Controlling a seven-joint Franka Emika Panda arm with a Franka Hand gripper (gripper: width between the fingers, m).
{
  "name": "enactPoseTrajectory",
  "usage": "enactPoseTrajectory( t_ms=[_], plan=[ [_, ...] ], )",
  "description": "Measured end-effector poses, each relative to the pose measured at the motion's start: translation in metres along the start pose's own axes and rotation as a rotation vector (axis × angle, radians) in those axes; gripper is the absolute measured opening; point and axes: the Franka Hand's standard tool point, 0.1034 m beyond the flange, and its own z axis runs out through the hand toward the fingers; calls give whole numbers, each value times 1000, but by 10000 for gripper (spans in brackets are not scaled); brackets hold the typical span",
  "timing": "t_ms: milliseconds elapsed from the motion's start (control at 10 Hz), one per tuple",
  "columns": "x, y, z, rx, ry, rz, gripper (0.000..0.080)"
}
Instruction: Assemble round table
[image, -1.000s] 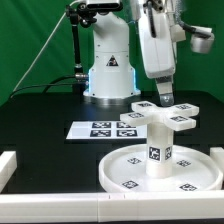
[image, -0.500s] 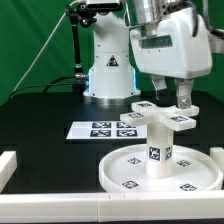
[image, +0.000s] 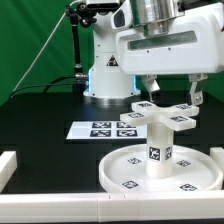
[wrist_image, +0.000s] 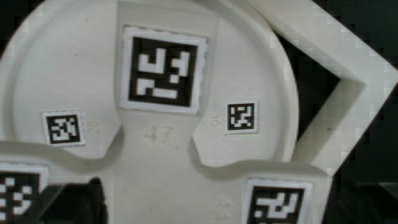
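Note:
The large rimmed round disc (image: 112, 172) lies at the front on the exterior view's right. The short thick cylinder (image: 156, 150) stands upright in its hub. The four-lobed cross piece (image: 165, 113) sits on top of the cylinder. My gripper (image: 173, 92) hangs just above the cross piece's far side. It is open and empty, with one finger (image: 150, 88) on each side of the far lobes. The wrist view is filled by the cross piece (wrist_image: 178, 130), the round disc and their tags, seen very close. My fingers do not show clearly there.
The marker board (image: 105, 129) lies flat on the black table, to the exterior view's left of the cylinder. The arm's base (image: 107, 75) stands behind it. White rails (image: 8, 165) edge the table at the left and along the front (image: 60, 205).
My gripper has turned about its vertical axis from edge-on to broadside, so both fingers now show spread apart. It has stayed over the cross piece. The table parts have not moved.

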Motion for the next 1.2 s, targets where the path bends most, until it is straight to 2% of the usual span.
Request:
enactPoseTrajectory(
  t_ms=[100, 400, 600, 1000, 1200],
  plan=[
    [1, 1, 0, -2, 1, -122, 648],
    [5, -1, -4, -34, 8, -617, 648],
    [5, -4, -6, -71, -17, -847, 648],
    [8, -2, -5, -74, -19, -1128, 648],
    [12, 1, -5, -87, -27, -1391, 648]
  ],
)
